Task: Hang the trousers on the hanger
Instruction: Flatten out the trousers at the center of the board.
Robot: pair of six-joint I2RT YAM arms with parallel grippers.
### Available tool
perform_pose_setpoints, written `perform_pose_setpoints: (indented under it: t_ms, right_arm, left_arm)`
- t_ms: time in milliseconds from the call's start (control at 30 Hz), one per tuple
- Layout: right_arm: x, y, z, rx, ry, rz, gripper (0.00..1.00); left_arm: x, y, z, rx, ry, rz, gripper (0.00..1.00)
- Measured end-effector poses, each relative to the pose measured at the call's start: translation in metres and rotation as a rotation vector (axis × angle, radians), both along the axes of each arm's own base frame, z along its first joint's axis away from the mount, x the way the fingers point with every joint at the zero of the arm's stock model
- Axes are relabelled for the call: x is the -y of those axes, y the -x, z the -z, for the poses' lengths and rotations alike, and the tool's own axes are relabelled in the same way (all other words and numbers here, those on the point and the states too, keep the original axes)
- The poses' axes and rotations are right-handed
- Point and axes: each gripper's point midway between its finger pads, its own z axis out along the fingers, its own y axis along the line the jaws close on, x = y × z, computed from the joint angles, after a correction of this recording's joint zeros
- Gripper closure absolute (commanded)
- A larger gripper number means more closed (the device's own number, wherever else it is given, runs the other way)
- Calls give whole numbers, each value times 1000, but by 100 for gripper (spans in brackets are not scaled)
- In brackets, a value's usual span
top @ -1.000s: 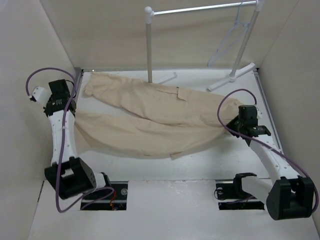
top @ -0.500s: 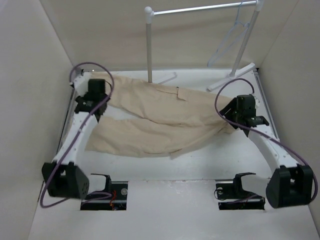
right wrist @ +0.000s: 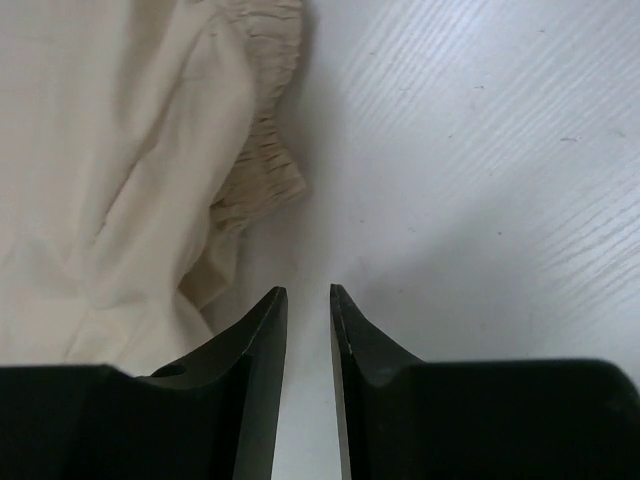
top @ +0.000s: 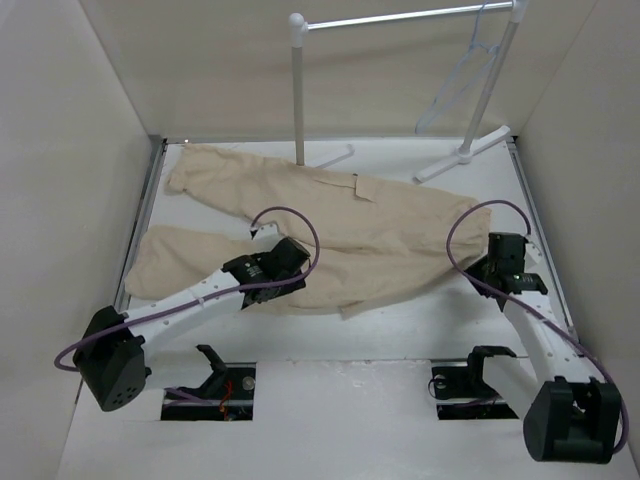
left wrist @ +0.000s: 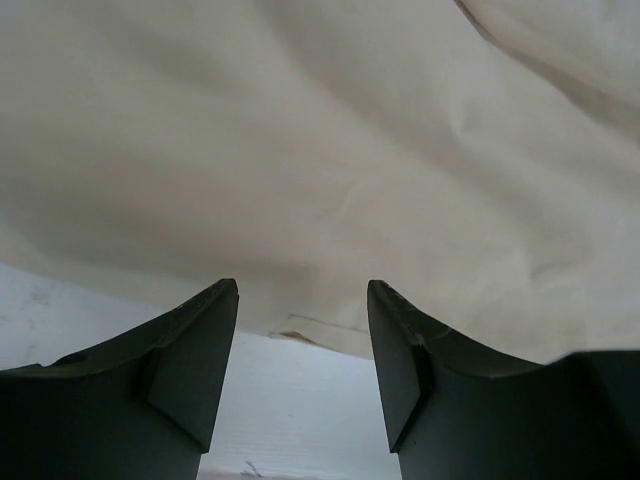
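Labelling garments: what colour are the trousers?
Plain beige trousers, no pattern; clearest in the top view.

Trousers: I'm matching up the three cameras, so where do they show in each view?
Top external: trousers spread across the middle, legs pointing left.
Left wrist: trousers fill the upper picture, with their edge low in the frame.
Right wrist: trousers at left, gathered waistband at upper centre.
Shared landmark: the white table, bare beside the cloth in all views.

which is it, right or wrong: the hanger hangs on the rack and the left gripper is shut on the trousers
Wrong on the gripper: the left wrist view shows the left gripper open, jaws apart over the edge of the trousers, holding nothing. The hanger does hang on the rack.
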Motion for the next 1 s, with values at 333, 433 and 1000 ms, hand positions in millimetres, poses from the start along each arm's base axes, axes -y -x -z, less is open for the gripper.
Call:
perform_pose_setpoints:
  t_ms: [333, 433, 1000]
  right_arm:
    - [3, -24, 48, -171, -24, -6, 45]
    - [4, -42, 51, -166, -23, -6, 46]
    - [13, -94, 22, -67, 28, -23, 100]
  left_arm:
    - [25, 17, 46, -83, 28, 71, 46]
    - [20, 15, 55, -91, 28, 52, 46]
    - [-27, -18, 63, -45, 41, -146, 90]
